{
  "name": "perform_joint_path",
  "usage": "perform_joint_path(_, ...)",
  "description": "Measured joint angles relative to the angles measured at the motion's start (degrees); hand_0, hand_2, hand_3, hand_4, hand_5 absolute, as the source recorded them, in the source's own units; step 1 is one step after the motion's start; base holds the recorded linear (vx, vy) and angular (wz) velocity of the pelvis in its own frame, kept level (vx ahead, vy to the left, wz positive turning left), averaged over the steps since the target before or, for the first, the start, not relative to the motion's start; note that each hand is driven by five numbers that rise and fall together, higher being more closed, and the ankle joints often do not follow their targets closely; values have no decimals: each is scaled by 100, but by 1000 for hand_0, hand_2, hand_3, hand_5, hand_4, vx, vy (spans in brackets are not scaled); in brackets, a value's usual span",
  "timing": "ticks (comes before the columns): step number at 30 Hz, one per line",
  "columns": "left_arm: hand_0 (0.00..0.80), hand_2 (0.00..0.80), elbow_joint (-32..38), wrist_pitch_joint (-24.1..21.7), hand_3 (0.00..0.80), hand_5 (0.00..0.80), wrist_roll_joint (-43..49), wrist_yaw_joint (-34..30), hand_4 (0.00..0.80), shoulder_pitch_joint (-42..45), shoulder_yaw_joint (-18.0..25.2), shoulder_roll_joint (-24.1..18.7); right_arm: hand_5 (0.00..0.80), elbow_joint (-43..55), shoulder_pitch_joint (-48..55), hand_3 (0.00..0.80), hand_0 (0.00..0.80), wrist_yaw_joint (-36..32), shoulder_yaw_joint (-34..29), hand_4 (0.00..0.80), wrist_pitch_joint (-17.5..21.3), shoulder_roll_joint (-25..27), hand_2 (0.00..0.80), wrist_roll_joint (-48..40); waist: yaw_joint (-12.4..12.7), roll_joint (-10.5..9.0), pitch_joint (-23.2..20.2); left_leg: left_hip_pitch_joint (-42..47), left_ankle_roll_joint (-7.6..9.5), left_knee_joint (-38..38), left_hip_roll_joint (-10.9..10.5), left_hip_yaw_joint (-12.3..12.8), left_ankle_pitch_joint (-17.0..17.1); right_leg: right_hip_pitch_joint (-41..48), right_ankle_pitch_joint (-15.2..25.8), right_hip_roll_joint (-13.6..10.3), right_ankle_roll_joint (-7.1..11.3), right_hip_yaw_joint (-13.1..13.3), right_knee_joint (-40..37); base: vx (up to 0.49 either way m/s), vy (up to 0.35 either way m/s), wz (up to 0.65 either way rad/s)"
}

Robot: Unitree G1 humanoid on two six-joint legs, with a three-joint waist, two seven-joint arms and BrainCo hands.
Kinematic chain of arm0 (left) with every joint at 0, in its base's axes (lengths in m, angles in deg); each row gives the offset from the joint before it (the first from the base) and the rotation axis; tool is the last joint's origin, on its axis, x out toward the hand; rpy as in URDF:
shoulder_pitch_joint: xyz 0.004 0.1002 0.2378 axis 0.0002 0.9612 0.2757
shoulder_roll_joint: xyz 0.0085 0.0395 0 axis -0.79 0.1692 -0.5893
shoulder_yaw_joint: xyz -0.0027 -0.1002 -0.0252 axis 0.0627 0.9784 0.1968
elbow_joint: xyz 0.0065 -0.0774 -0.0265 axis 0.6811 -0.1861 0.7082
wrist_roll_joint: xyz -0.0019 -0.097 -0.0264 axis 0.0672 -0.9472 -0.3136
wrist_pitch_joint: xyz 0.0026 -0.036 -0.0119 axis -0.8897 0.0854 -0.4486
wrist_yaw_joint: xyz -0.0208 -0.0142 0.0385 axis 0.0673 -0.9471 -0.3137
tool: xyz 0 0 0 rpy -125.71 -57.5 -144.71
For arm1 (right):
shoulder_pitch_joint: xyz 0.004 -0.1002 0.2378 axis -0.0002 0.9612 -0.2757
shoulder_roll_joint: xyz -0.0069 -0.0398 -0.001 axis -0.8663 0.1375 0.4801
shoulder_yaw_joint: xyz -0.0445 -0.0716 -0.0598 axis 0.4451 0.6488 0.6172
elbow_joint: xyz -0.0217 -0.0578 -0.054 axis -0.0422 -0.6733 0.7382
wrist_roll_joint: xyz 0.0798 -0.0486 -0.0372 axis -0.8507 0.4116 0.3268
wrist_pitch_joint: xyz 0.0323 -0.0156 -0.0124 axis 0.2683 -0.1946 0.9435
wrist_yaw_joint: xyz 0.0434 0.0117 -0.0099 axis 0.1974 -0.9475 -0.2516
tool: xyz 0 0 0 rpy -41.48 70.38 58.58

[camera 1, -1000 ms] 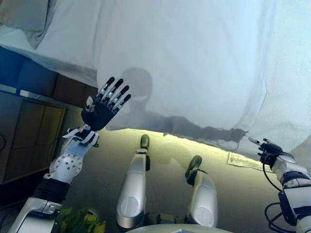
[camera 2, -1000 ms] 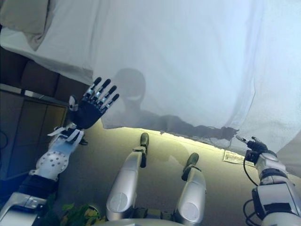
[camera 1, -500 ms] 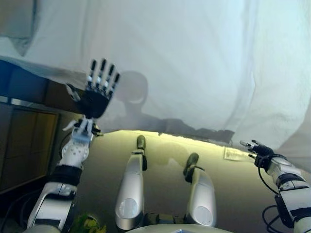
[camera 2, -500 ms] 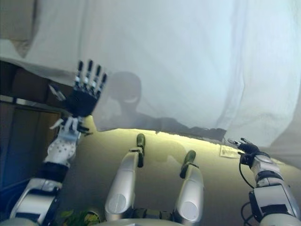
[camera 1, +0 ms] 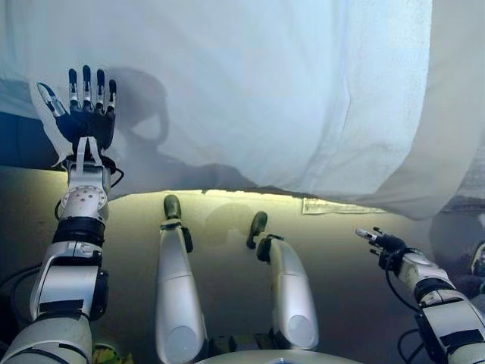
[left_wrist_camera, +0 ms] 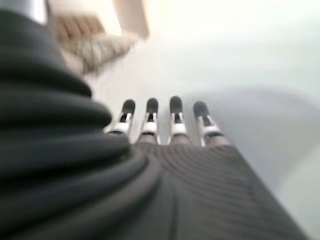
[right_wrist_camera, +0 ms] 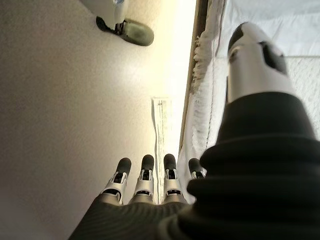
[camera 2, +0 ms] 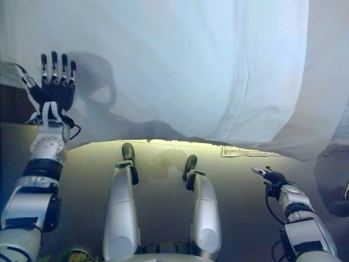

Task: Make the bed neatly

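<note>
Plainly, the white bedsheet (camera 1: 250, 91) is light, limp cloth: it drapes across the bed and hangs over the near side toward the floor (camera 1: 227, 250), with long folds on the right where it bunches and a loose lower hem above the floor. Judging by how it falls, it will slide and wrinkle readily and has no stiffness to push against, so it should be taken at the hanging hem or at a corner, pinched between thumb and fingers, and drawn taut rather than shoved. The left hand (camera 1: 85, 117) is raised palm up above the sheet near its left edge, fingers straight and spread, holding nothing. The right hand (camera 1: 383, 243) is low over the floor, well apart from the cloth, its fingers extended and empty. A strip of paper (camera 1: 333, 206) lies on the floor just below the hem. The head views show both hands at once and the whole hang of the sheet; the left wrist view adds a pillow (left_wrist_camera: 97, 47) lying farther up the bed, which the head views do not show, while the right wrist view looks along the floor and shows the rumpled edge of the cloth beside the bed frame and the paper strip close up
</note>
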Motion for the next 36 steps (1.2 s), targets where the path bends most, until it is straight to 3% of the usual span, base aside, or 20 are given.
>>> perform_joint_path(5,0,0,-565,-89,0,0,-157,364,0,-227,8,-307,0,130,8,0,0,1,0,0,61,-15,0,-104,-71,-9,-6,-395,-21,209,24,-171,25,-240,12,95,13,-14,71,-32,-6,3)
perform_joint_path(20,0,0,-1268,-42,0,0,-206,1108,0,-245,258,-704,0,150,62,0,0,-40,-14,0,237,-6,0,-228,-54,-120,-79,-974,-26,311,-2,-426,23,-617,1,146,4,-152,103,-12,-2,3)
perform_joint_path(36,0,0,-1459,688,0,0,-185,1032,0,641,714,-893,0,261,94,0,0,-64,-37,0,393,-12,0,-345,79,-118,-79,-1091,-33,262,-38,-486,57,-777,-71,120,-27,-181,189,-3,-2,1)
